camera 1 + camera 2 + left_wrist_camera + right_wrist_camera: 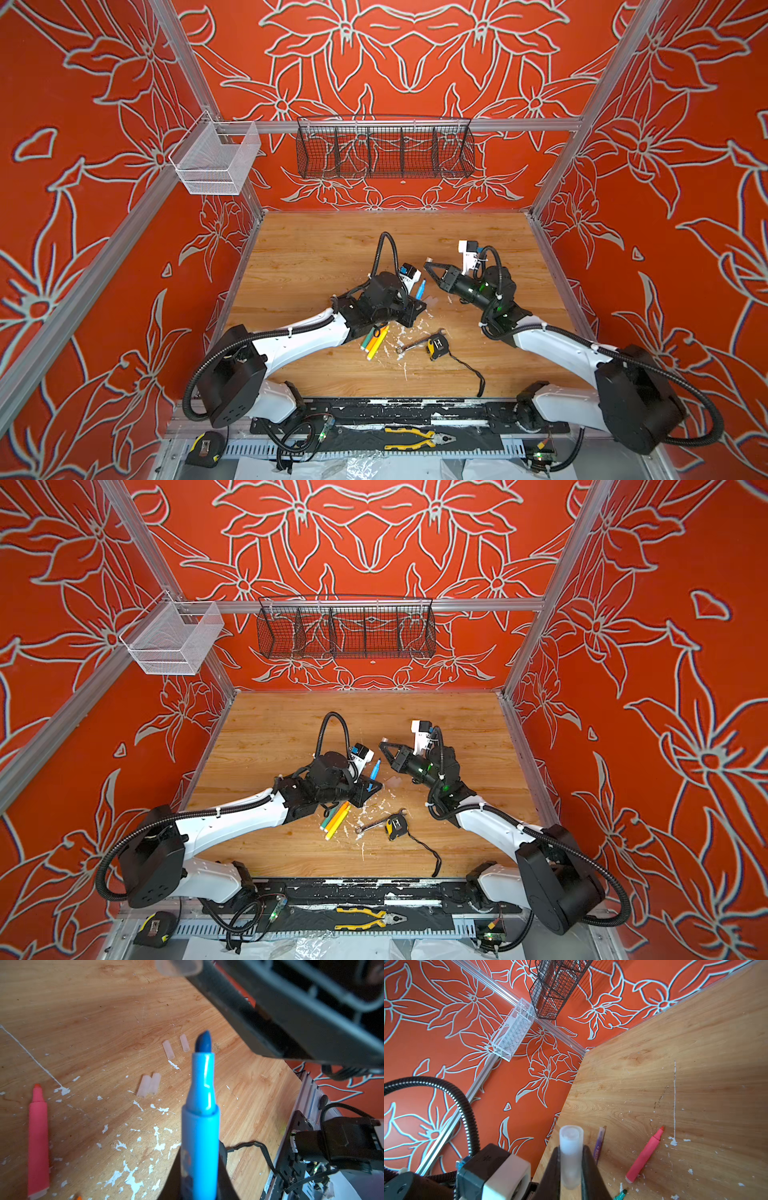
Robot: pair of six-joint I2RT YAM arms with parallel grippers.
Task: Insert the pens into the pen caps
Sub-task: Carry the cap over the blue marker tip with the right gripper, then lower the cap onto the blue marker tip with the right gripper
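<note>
Left tool (199, 1176) clamps the blue pen (202, 1088) — right tool (571, 1169) pinches a clear cap (571, 1142).

A silver wrench (411, 344) lies just beside a yellow-black tape measure (437, 346) toward the front edge of the bench (316, 249), yellow-handled pliers (419, 438) lie beyond that edge, and a black wire basket (384, 147) hangs above the far edge.

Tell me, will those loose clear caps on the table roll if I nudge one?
Probably roll: the loose caps are smooth round tubes lying sideways on the flat table. Likely very light, being small and translucent, so a nudge may flick one away.
</note>
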